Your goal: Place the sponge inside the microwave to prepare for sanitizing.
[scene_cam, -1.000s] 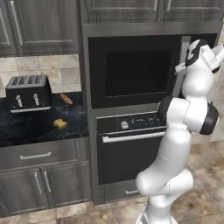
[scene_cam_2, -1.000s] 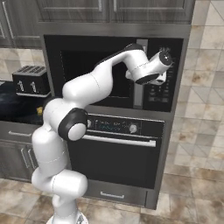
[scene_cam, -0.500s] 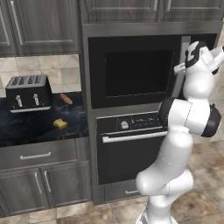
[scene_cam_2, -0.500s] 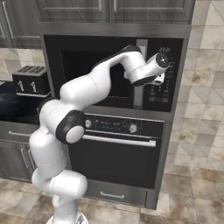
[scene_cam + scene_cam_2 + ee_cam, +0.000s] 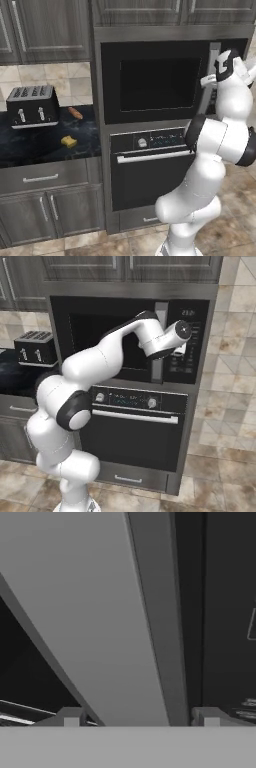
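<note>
The microwave [image 5: 165, 82] sat slightly ajar in the dark cabinetry, with the oven [image 5: 152, 165] below it. The white arm reached up to the grey handle [image 5: 210, 75] at the door's right. On the black counter [image 5: 30, 147] far left lay the sponge [image 5: 69, 142], in front of a reddish sausage-shaped item [image 5: 75, 113].

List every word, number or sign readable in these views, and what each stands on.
No text can be read for certain.
Microwave keypad panel: a lit display at the top and rows of button labels, all too blurred to read.
Oven control strip: faint bluish display marks, too small to read.
Toaster: no lettering visible.
</note>
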Available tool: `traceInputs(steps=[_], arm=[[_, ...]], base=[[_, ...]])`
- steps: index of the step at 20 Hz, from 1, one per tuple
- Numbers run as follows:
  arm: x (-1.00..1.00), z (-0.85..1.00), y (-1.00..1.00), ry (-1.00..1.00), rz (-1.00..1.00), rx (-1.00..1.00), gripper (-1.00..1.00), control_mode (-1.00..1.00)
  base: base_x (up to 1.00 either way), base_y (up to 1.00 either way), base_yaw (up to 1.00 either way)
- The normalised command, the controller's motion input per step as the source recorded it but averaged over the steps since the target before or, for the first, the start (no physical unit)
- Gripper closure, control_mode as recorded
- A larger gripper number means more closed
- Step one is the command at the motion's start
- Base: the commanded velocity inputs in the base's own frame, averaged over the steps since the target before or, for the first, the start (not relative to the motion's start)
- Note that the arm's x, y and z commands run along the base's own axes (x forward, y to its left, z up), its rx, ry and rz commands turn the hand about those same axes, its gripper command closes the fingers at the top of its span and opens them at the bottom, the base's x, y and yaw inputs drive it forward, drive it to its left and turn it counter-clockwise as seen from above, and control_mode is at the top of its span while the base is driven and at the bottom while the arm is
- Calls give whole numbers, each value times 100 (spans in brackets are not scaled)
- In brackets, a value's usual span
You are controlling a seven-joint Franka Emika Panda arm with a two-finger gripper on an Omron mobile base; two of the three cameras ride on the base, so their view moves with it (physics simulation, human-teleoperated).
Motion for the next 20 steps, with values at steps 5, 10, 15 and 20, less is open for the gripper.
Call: traceInputs(steps=[5, 10, 15, 20], arm=[[-53, 0, 19, 0, 2, 5, 100, -100], [-69, 0, 14, 0, 0, 2, 100, -100], [-70, 1, 14, 1, -3, 3, 100, -100], [-64, 2, 18, 1, -7, 2, 100, -100]], base=[[0, 0, 0], [0, 0, 0], [0, 0, 0], [0, 0, 0]])
